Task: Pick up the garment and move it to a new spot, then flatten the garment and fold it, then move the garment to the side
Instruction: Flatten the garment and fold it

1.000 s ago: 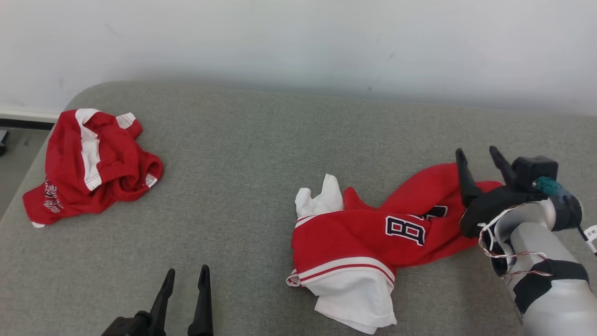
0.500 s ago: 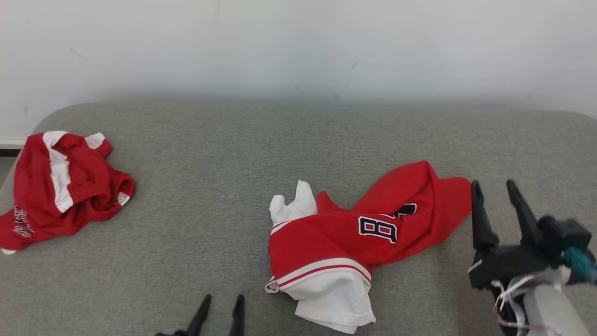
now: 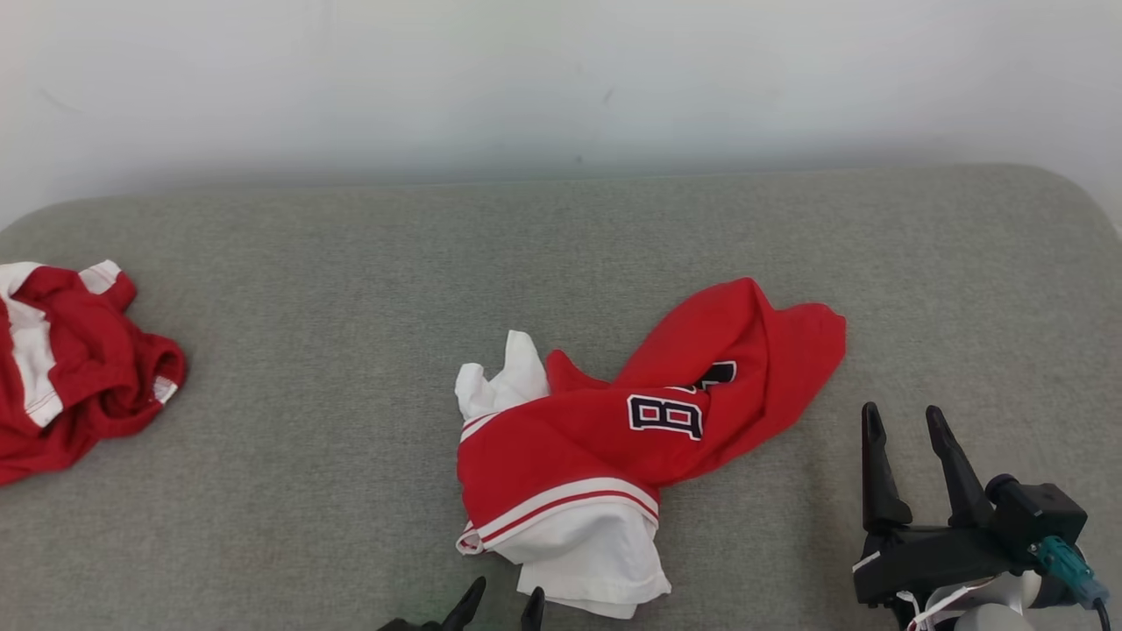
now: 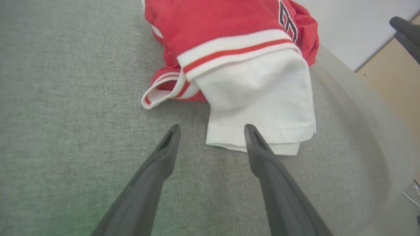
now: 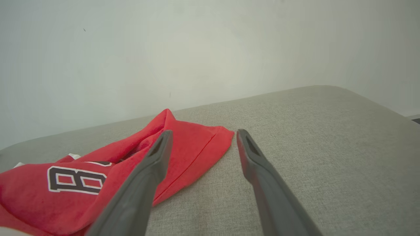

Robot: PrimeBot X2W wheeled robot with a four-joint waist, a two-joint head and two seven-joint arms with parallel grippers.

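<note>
The garment (image 3: 614, 429), a red and white jersey with dark lettering, lies crumpled in the middle of the grey cushion (image 3: 351, 263). Its white sleeve (image 4: 262, 98) points toward me, and its red end (image 5: 193, 147) reaches back and right. My left gripper (image 3: 501, 600) is open at the bottom edge, its fingertips (image 4: 249, 131) just short of the sleeve's hem. My right gripper (image 3: 903, 422) stands open and empty to the right of the jersey, apart from it. In the right wrist view the gripper (image 5: 201, 136) frames the red corner from a distance.
A second red and white garment (image 3: 70, 368) lies bunched at the cushion's far left. A white wall (image 3: 561, 79) runs behind the cushion. The cushion's rounded right end (image 3: 1069, 202) drops off to a light wooden floor (image 4: 393, 72).
The camera has swung right, so everything slid left in the head view. My right gripper has pulled back off the jersey's red end toward me. The jersey lies unchanged.
</note>
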